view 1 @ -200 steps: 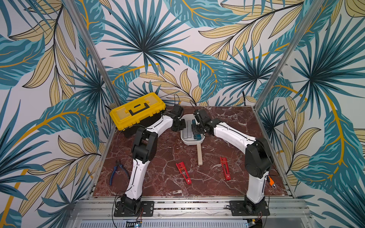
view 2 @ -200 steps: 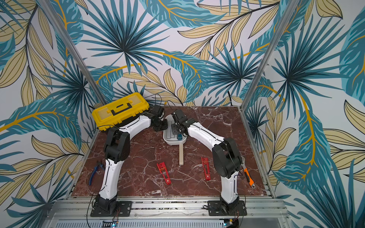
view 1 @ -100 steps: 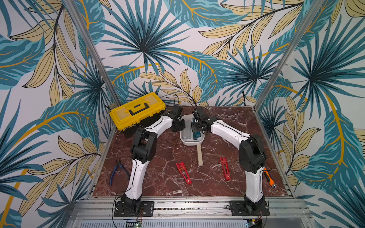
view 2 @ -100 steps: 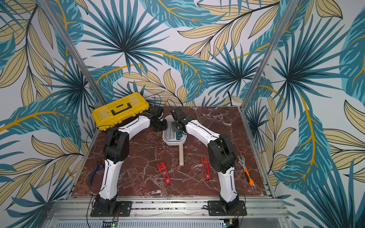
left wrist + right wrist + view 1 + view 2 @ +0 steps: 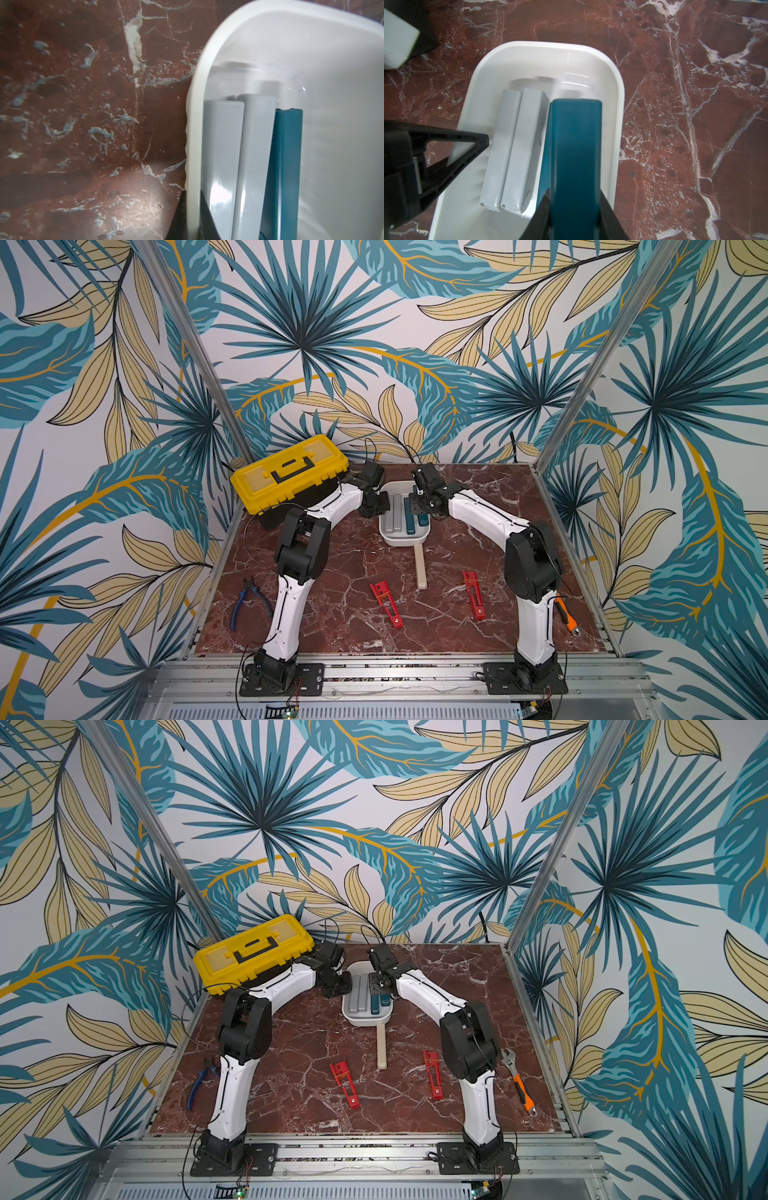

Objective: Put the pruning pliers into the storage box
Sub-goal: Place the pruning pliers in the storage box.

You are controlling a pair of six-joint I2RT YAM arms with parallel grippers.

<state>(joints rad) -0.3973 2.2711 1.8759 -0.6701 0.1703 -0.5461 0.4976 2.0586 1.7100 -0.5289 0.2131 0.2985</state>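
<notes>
Top views, left to right:
- Cutters (image 5: 248, 602) sit lower left on the table (image 5: 353, 531), left of the left arm.
- Toolbox (image 5: 291, 472) is at the back left corner.
- Left gripper (image 5: 376, 506) is just right of the toolbox, clamped on the left rim of the box (image 5: 403, 540). In the wrist view a finger (image 5: 179, 220) sits on each side of the wall.
- Box is centre frame, toward the back of the table.
- Inside the box, two grey bars (image 5: 512, 145) lie side by side along the left wall. Lower teal bar (image 5: 545, 158) lies right of them, with a narrow gap between.
- Right gripper (image 5: 576, 220) is closed on the held teal bar (image 5: 576, 145), gripping it by its long sides. The bar is over the box's right half, above the lower teal bar. Can't tell whether its far end touches down.
- Left red bar (image 5: 386, 603) is on the table, lower centre, well clear of the box.
- Beige bar (image 5: 420, 568) is on the table just below the box, its upper end at the box's near wall.
- Right red bar (image 5: 473, 595) is right of the beige bar, near the right arm.
- Wrench (image 5: 517, 1079) is at the far right edge of the table, in the lower right.
</notes>
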